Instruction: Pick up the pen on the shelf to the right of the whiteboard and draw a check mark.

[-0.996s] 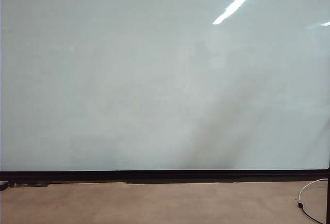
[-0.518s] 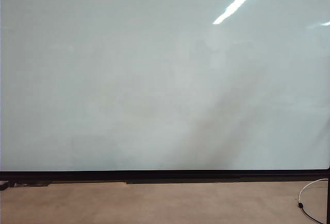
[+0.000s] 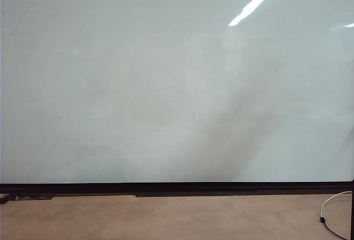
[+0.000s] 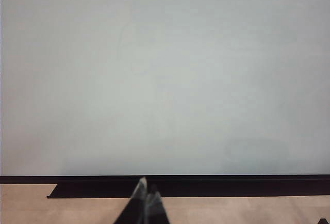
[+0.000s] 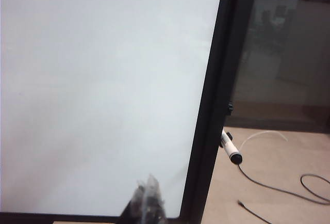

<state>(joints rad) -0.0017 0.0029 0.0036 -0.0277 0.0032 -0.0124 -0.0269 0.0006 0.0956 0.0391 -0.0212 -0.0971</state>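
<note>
The whiteboard (image 3: 166,85) fills most of the exterior view, pale and glossy with a thin black frame; no check mark shows on it. Neither gripper appears in that view. In the right wrist view the pen (image 5: 230,149), white with a dark end, sticks out just past the board's black right frame (image 5: 214,131), low on that edge. My right gripper (image 5: 148,187) is shut and empty in front of the board's lower corner, apart from the pen. In the left wrist view my left gripper (image 4: 147,189) is shut and empty, facing the board's bottom edge (image 4: 165,179).
Tan floor (image 3: 166,218) runs below the board. A white cable (image 3: 333,200) lies at the lower right in the exterior view, and thin cables (image 5: 278,188) trail over the floor beside the pen. A dark glass wall (image 5: 289,53) stands beyond the board's right edge.
A faint shadow on the board's right half shifts slightly in the exterior view. Nothing else differs.
</note>
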